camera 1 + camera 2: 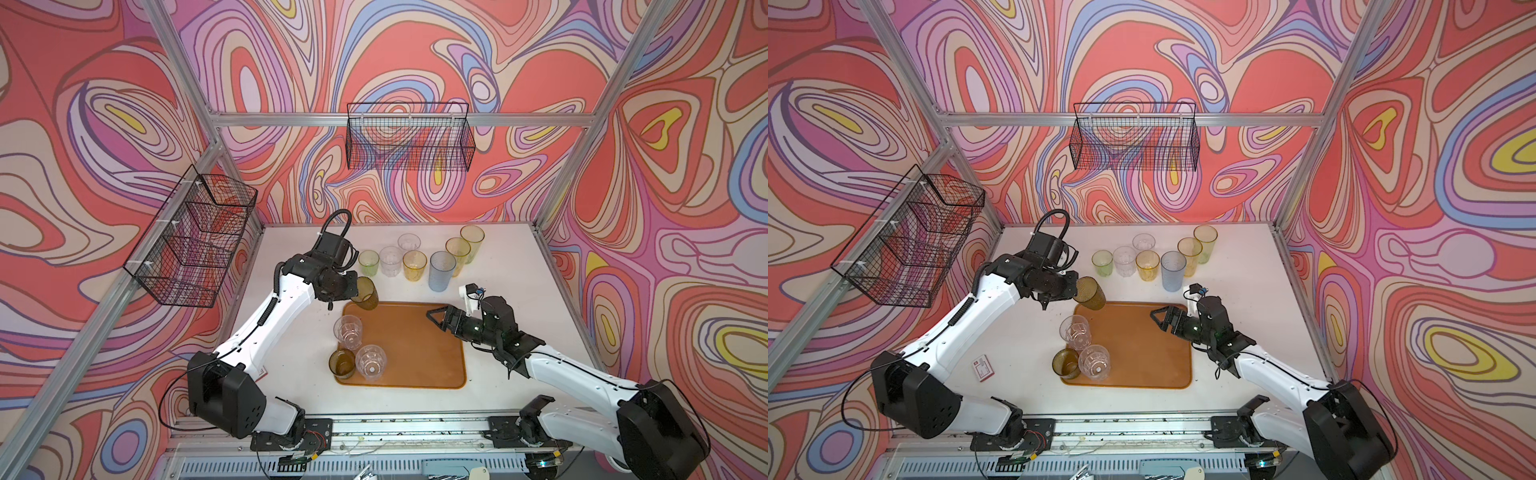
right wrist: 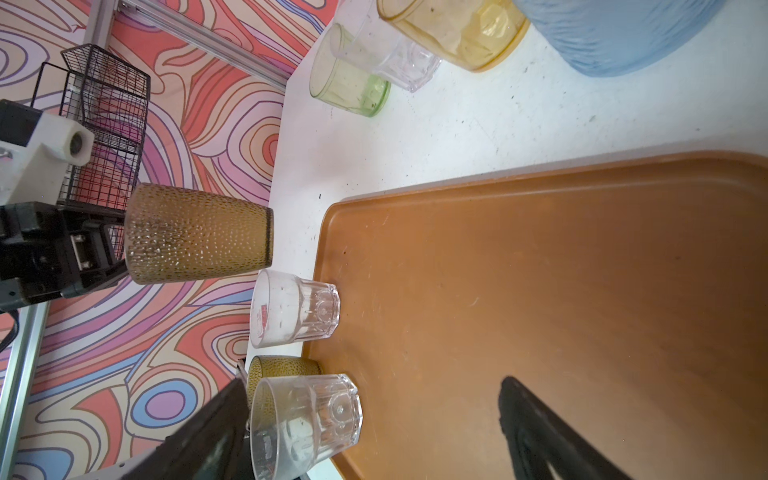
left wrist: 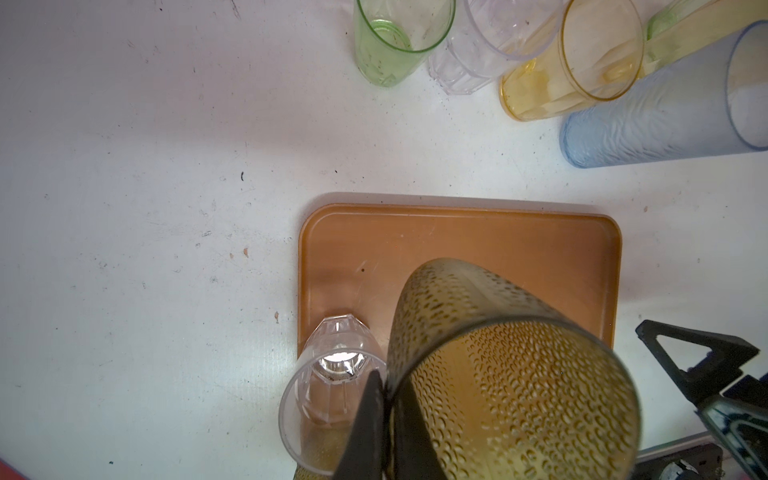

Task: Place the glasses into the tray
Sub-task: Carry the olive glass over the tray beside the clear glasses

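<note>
Placing step. Left gripper (image 3: 384,388) pinches the rim of a tall amber dimpled see-through tumbler (image 1: 366,294), aloft and tilted over the far-left corner of the flat orange-brown tray (image 1: 415,353) (three glasses (image 1: 348,330) already aboard). Right gripper (image 1: 433,317) gapes wide, empty. Next: lower upright, release.

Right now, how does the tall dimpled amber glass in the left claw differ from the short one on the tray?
The tall dimpled amber glass hangs, rim pinched by the left claw; the short dimpled amber glass stands on the orange-brown tray. The hanging glass is far taller than the standing one. Both are dimpled amber.
</note>
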You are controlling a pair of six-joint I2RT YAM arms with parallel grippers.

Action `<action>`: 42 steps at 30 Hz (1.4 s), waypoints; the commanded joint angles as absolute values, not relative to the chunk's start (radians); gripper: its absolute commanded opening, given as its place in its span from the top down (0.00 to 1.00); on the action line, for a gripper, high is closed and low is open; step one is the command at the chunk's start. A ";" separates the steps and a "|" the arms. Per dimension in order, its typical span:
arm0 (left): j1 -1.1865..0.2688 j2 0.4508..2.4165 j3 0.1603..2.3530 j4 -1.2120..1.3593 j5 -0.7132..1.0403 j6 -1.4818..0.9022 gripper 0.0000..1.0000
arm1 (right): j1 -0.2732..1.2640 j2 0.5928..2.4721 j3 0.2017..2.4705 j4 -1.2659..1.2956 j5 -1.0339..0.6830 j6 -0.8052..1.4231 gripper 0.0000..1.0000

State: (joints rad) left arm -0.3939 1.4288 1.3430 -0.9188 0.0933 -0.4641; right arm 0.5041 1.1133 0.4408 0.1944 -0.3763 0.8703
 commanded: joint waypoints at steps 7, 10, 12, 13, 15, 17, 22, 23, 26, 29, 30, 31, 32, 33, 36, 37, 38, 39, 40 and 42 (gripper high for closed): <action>-0.436 1.382 1.301 -0.956 0.048 -0.478 1.00 | 0.500 1.093 0.419 0.223 -0.377 0.895 0.03; -0.446 1.372 1.290 -0.950 0.049 -0.486 1.00 | 0.499 1.092 0.416 0.230 -0.379 0.899 0.03; -0.458 1.371 1.289 -0.949 0.047 -0.489 1.00 | 0.499 1.092 0.414 0.234 -0.379 0.900 0.03; -0.463 1.372 1.288 -0.951 0.046 -0.489 1.00 | 0.499 1.094 0.413 0.237 -0.377 0.902 0.03; -0.476 1.376 1.288 -0.953 0.041 -0.491 1.00 | 0.499 1.097 0.410 0.241 -0.379 0.905 0.03; -0.486 1.378 1.287 -0.955 0.039 -0.494 1.00 | 0.499 1.099 0.411 0.242 -0.380 0.905 0.03; -0.513 1.375 1.287 -0.960 0.022 -0.503 1.00 | 0.500 1.095 0.407 0.243 -0.380 0.907 0.03; -0.519 1.374 1.286 -0.961 0.018 -0.504 1.00 | 0.499 1.093 0.405 0.242 -0.380 0.907 0.04; -0.535 1.376 1.281 -0.960 0.006 -0.512 1.00 | 0.499 1.094 0.402 0.242 -0.377 0.908 0.03; -0.550 1.383 1.272 -0.955 0.005 -0.518 1.00 | 0.499 1.096 0.402 0.244 -0.377 0.908 0.03; -0.554 1.386 1.272 -0.955 0.003 -0.520 1.00 | 0.499 1.096 0.401 0.244 -0.377 0.908 0.03; -0.559 1.390 1.269 -0.956 -0.001 -0.520 1.00 | 0.499 1.095 0.401 0.245 -0.377 0.910 0.04; -0.565 1.393 1.269 -0.957 -0.006 -0.521 1.00 | 0.499 1.095 0.401 0.245 -0.377 0.910 0.04; -0.569 1.395 1.267 -0.958 -0.008 -0.524 1.00 | 0.500 1.097 0.401 0.244 -0.378 0.910 0.04; -0.585 1.402 1.264 -0.954 -0.013 -0.530 1.00 | 0.499 1.094 0.399 0.244 -0.377 0.909 0.03; -0.590 1.404 1.261 -0.953 -0.014 -0.531 1.00 | 0.500 1.094 0.399 0.244 -0.376 0.910 0.03; -0.595 1.407 1.260 -0.953 -0.017 -0.535 1.00 | 0.499 1.094 0.399 0.244 -0.376 0.909 0.03; -0.598 1.410 1.258 -0.953 -0.017 -0.536 1.00 | 0.499 1.094 0.396 0.244 -0.376 0.910 0.03; -0.601 1.412 1.258 -0.951 -0.018 -0.536 1.00 | 0.499 1.096 0.397 0.244 -0.375 0.911 0.03; -0.608 1.419 1.256 -0.953 -0.023 -0.540 1.00 | 0.499 1.096 0.396 0.244 -0.376 0.911 0.03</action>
